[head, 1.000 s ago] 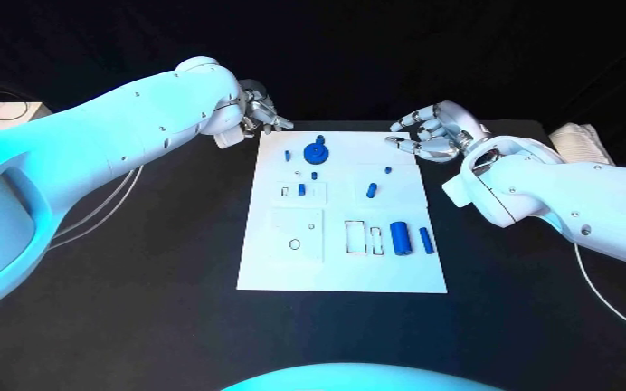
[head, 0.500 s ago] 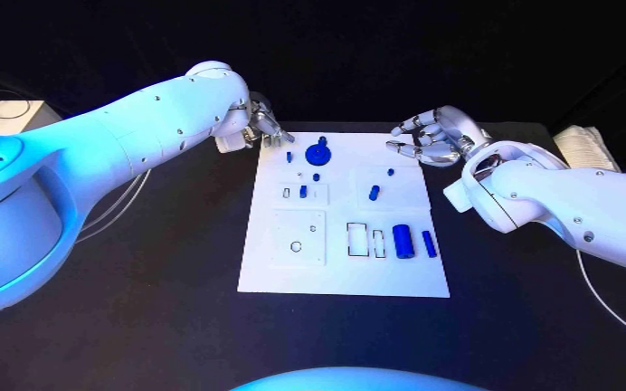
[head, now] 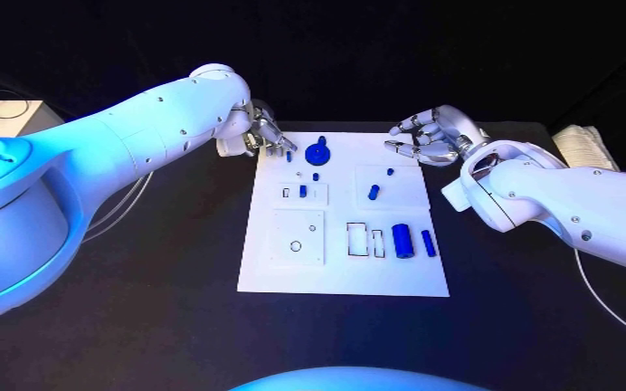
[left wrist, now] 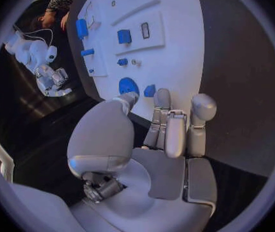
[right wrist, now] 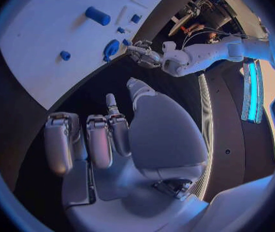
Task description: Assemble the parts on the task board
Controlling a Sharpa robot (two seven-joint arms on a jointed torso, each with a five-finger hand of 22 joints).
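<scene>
Task board (head: 342, 264) lies mid-surface (head: 156, 319), dark margin seen on all sides. Left hand (head: 265, 130) is held at board's far left corner, fingers apart, nothing gripped; blue round part (head: 318, 152) and small blue peg (head: 289, 157) sit just beside fingertips. Right hand (head: 431, 138) hovers off far right corner, fingers curled loosely, apart, empty. Blue cylinder (head: 402, 240) w/ slim bar (head: 428, 243) lie near board's right edge.
</scene>
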